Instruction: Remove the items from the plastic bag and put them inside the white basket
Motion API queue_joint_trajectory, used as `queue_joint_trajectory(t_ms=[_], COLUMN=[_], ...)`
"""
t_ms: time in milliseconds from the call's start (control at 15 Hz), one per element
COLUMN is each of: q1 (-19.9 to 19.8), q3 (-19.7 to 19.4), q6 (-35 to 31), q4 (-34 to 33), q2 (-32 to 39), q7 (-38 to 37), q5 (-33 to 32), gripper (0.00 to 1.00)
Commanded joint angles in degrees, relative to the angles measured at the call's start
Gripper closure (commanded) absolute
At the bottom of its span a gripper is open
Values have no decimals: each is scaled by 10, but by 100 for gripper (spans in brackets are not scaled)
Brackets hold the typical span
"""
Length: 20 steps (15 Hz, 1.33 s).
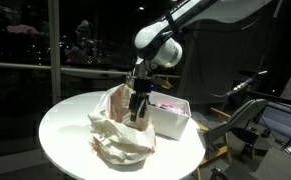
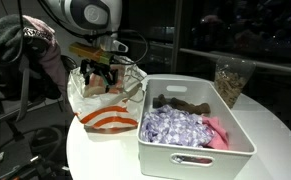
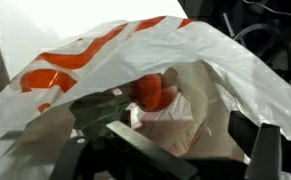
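gripper (image 1: 137, 108) spread wide, holding nothing, down in the mouth of the plastic bag (image 2: 105, 118), which slumps just beside the white basket (image 2: 165, 158). purple-and-white items (image 2: 173, 127) lie in the basket; inside the bag an orange-red lump (image 3: 155, 92) and a dark green item show. looks light and soft, so pinch a raised fold, not the slippery film. round white table (image 1: 65, 130), dark windows behind.

Arm (image 1: 190, 18) slopes down from above. Wrist (image 1: 157, 47) bent downward. Gripper (image 1: 138, 110) points straight down, jaws spread wide.
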<state>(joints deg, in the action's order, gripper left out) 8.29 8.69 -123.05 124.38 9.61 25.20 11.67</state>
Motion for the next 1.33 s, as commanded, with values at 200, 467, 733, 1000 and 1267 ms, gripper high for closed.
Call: queue_joint_trajectory(t_ms=[200, 467, 733, 1000, 1267], q1=[-18, -17, -19, -7, 3], q3=[4, 9, 22, 22, 13], q6=[-173, -210, -247, -308, -353], q4=[10, 27, 53, 80, 104], q2=[73, 116, 139, 145, 129], q7=[1, -8, -16, -40, -95], q5=[-53, -75, -91, -122, -147], gripper=[0, 0, 0, 25, 58])
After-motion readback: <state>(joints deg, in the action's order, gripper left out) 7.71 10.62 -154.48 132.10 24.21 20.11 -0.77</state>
